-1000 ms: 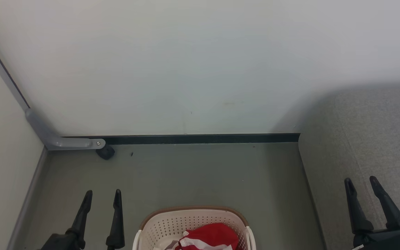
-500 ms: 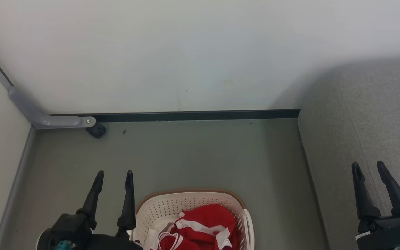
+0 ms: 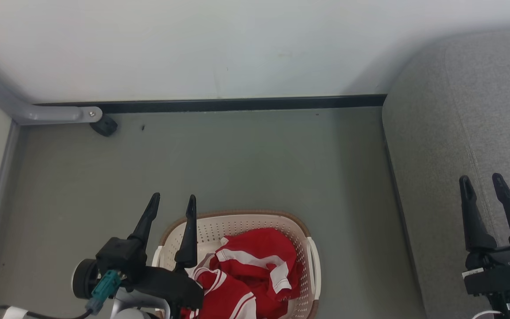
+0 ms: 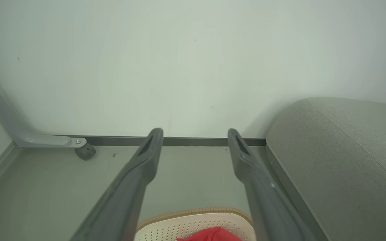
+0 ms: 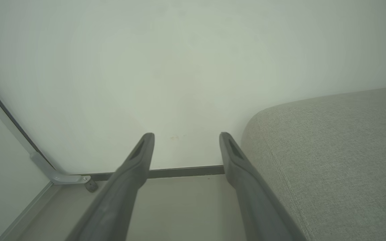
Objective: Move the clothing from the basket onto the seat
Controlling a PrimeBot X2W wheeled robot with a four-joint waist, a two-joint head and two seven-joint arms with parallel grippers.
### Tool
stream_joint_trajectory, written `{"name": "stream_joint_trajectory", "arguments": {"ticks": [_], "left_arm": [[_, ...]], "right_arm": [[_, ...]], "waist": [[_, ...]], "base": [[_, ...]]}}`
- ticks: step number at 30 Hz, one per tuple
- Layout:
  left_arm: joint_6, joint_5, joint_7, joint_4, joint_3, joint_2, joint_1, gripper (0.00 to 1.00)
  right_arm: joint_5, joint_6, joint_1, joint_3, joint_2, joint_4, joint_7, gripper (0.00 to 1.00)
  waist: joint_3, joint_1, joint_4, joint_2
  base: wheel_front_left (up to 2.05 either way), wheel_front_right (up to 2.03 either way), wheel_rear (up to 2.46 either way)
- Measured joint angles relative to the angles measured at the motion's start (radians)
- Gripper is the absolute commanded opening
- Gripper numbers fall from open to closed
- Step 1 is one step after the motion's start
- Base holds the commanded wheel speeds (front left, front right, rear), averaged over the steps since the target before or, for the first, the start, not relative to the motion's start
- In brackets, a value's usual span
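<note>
Red clothing with white stripes (image 3: 246,274) lies heaped in the cream basket (image 3: 297,226) on the floor at the bottom middle of the head view. A sliver of the clothing (image 4: 209,235) and the basket's rim (image 4: 196,211) also show low in the left wrist view. My left gripper (image 3: 173,200) hangs open over the basket's left rim, holding nothing. The grey seat (image 3: 441,133) runs down the right side. My right gripper (image 3: 483,180) stands open above the seat, empty. Both wrist views show spread fingers (image 4: 152,147) (image 5: 142,150) with the seat (image 4: 340,160) (image 5: 330,160) at right.
A pale wall with a dark skirting strip (image 3: 237,104) closes the far side. A grey metal leg with a black foot (image 3: 103,126) stands at the back left corner. Grey floor (image 3: 246,164) spreads between basket, wall and seat.
The head view has tilted downward, so the wall, skirting and basket sit differently in the picture and more of the basket and clothing shows. Both grippers stay open.
</note>
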Motion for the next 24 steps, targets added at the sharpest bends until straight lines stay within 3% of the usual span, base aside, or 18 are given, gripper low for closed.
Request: {"name": "stream_joint_trajectory", "arguments": {"ticks": [24], "left_arm": [[-0.044, 0.013, 0.062, 0.300, -0.103, -0.048, -0.208, 1.00]], "right_arm": [[0.025, 0.035, -0.124, -0.018, -0.017, 0.004, -0.001, 1.00]], "waist": [[0.206, 0.0000, -0.047, 0.0000]], "base": [[0.00, 0.00, 0.00]]}}
